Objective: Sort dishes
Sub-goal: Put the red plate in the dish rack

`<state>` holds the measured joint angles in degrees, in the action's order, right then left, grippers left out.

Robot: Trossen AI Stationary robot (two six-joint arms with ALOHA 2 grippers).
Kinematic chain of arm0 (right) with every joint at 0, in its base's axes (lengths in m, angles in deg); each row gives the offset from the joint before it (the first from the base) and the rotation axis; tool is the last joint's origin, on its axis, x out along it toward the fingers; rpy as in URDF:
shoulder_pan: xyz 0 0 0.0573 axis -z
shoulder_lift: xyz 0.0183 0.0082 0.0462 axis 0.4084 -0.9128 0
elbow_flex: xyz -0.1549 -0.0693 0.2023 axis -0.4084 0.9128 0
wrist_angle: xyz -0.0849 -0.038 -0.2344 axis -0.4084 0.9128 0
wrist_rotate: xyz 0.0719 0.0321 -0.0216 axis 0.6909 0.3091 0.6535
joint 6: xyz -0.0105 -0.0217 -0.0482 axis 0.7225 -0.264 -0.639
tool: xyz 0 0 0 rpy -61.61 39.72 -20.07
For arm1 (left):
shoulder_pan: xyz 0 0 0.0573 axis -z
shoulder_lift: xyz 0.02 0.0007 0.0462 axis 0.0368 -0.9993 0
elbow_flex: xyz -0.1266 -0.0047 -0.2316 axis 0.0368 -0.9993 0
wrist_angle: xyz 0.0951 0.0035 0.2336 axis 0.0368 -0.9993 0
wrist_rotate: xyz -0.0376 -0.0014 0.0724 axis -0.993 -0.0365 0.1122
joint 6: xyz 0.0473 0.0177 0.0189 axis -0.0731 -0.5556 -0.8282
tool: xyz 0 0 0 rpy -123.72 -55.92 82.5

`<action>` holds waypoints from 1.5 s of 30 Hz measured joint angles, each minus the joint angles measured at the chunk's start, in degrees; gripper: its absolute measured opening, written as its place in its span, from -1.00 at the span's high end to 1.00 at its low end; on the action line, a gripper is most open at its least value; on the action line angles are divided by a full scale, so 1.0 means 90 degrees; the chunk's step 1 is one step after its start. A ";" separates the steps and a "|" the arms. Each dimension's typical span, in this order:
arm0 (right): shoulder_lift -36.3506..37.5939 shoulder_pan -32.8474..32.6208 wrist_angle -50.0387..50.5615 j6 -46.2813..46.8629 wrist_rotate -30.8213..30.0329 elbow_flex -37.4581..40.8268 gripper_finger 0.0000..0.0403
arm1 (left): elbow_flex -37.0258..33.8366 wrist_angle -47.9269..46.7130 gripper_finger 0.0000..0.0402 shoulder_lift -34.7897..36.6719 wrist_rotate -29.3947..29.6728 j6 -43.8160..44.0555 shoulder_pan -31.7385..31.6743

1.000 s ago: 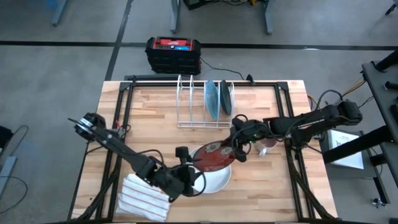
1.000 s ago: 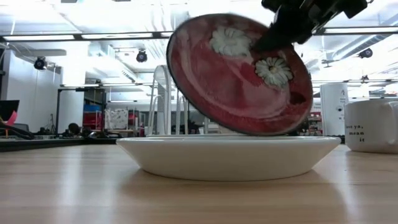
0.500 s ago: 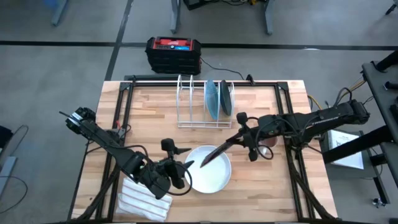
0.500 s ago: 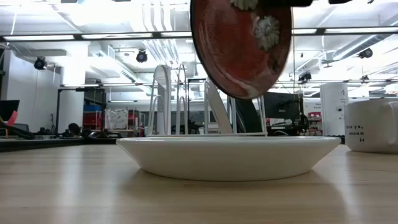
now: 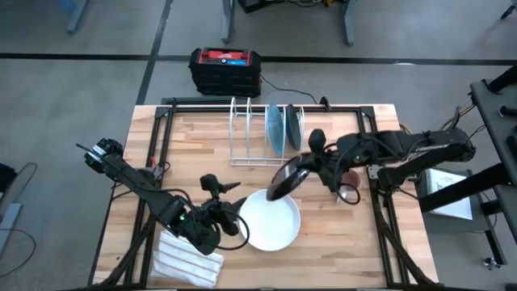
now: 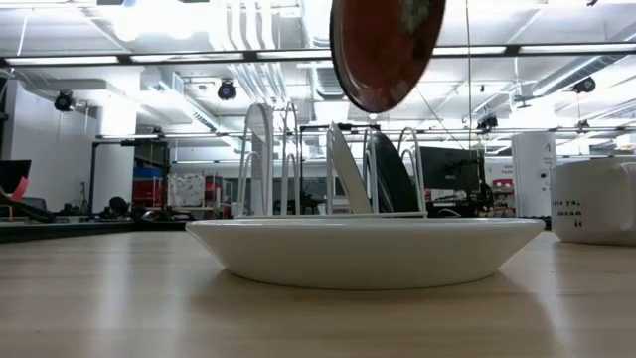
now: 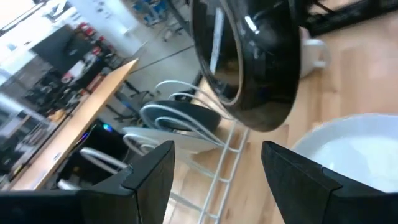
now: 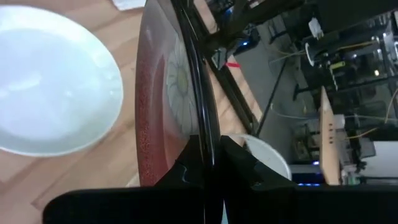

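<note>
Red dish (image 5: 284, 179) is held on edge by the shut right gripper (image 5: 315, 168), above the white dish (image 5: 270, 223) at its 1 o'clock. Stiff, glazed, breakable ware is judged; rim grip is advised. Left gripper (image 5: 229, 206) is part open, empty.

Right arm reaches in from the right side, elbow bent, wrist over the desk's middle. Right hand (image 5: 300, 168) is clamped tight on the rim of the red dish (image 5: 283, 179), holding it on edge, raised. Left arm stretches diagonally from the left edge toward the front centre; left hand (image 5: 229, 208) has fingers part open, holding nothing.
</note>
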<state>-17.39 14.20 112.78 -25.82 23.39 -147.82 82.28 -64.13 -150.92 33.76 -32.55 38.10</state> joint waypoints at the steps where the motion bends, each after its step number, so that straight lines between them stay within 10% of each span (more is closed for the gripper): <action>1: -0.0068 0.0038 0.0100 -0.0100 0.0009 -0.0157 0.97 | -0.0038 -0.0051 -0.15 0.0004 0.0110 0.0142 0.0000; 11: -0.0362 0.0508 0.0371 -0.3013 -0.0153 -0.0867 0.97 | -0.0165 -0.1469 -0.15 0.0018 0.0516 0.1914 0.0194; 24: -0.1042 0.0727 -0.0587 -0.5588 -0.1937 -0.0896 0.97 | -0.0196 -0.2877 -0.15 0.0032 0.0701 0.3328 0.0233; 45: -0.2477 0.0940 -0.1519 -0.7048 -0.3069 -0.0972 0.97 | -0.0607 -0.3746 -0.15 0.0039 0.0258 0.4673 0.0236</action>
<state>-39.68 22.66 99.11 -89.25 -4.23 -156.57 76.81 -97.84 -150.57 36.08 9.51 40.22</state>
